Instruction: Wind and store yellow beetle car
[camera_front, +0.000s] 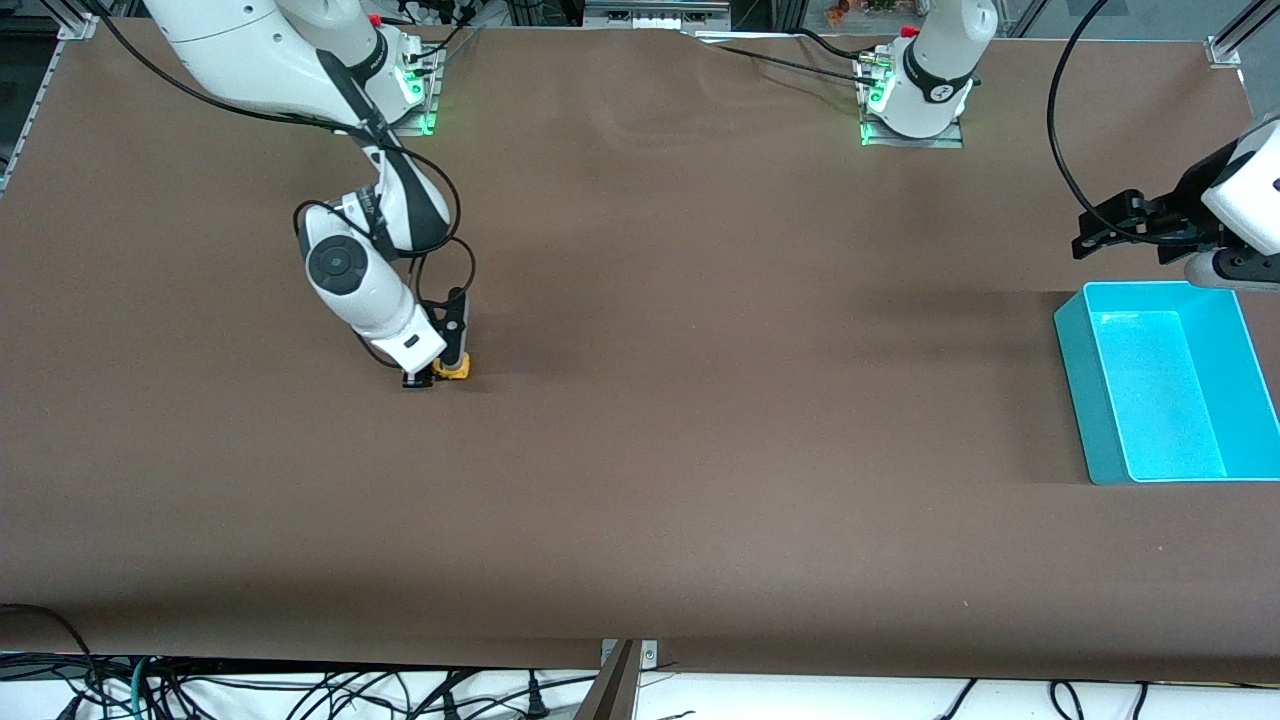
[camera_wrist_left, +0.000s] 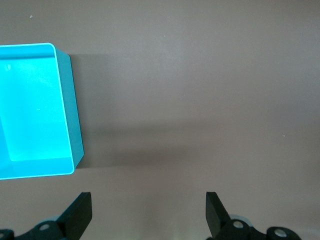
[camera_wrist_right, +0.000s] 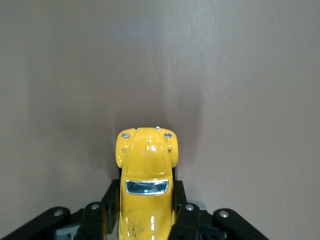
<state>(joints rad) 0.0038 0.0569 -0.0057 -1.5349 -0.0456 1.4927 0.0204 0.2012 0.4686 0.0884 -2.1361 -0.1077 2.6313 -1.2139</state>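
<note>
The yellow beetle car (camera_front: 454, 367) (camera_wrist_right: 145, 175) rests on the brown table toward the right arm's end. My right gripper (camera_front: 440, 374) (camera_wrist_right: 146, 200) is shut on it, one black finger pressed against each flank, and the hood sticks out past the fingertips. My left gripper (camera_front: 1095, 235) (camera_wrist_left: 149, 210) hangs open in the air over the table beside the turquoise bin (camera_front: 1165, 395) (camera_wrist_left: 65, 107). There is only bare table between its fingers (camera_wrist_left: 80, 212). The bin holds nothing.
The whole tabletop is smooth and brown. The two arm bases (camera_front: 915, 120) stand along the edge farthest from the front camera. Cables hang under the table's near edge (camera_front: 300, 690).
</note>
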